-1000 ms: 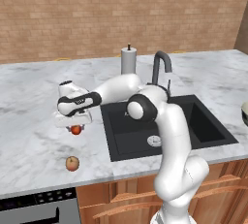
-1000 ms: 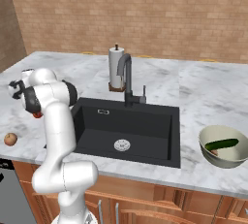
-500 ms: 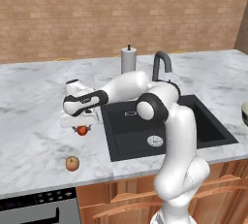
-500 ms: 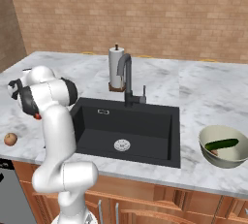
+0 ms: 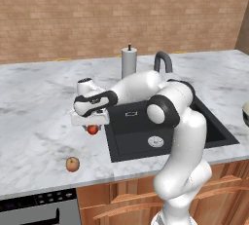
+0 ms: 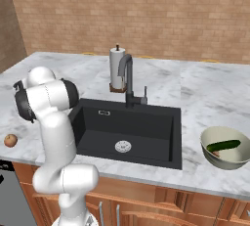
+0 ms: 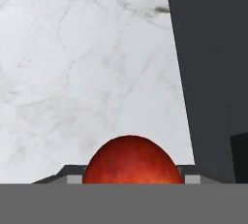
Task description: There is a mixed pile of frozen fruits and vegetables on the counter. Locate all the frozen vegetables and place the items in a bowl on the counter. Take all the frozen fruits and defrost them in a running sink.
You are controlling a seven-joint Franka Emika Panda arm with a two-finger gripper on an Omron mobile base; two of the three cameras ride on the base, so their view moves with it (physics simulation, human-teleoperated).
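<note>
Two dark finger tips (image 7: 72, 178) flank the red ball (image 7: 131, 161) in the hand view, one at its 9 o'clock side and one at its 3 o'clock side, both pressed against its skin, so the gripper (image 5: 92, 127) is clamped on that fruit. In the left base view the same ball (image 5: 93, 130) hangs just under the white hand, above the marble counter (image 5: 34, 107), close to the 9 o'clock edge of the black sink (image 5: 146, 131). The ball is lifted clear of the worktop. The hand view shows veined marble beyond the fruit and the dark rim of the sink running down the 3 o'clock side.

An orange-tan ball (image 5: 72, 164) lies alone on the counter at about 7 o'clock from the gripper, well apart from it and near the front edge; the right base view shows it (image 6: 10, 140) at the far 9 o'clock edge of the frame. The dark gooseneck faucet (image 6: 128, 78) stands behind the basin, with a paper towel roll (image 6: 116, 68) just beside it. On the far side of the sink, a pale bowl (image 6: 207, 146) sits on the counter with a green cucumber (image 6: 223, 145) resting inside and a small brownish lump (image 6: 216, 154) next to it.
</note>
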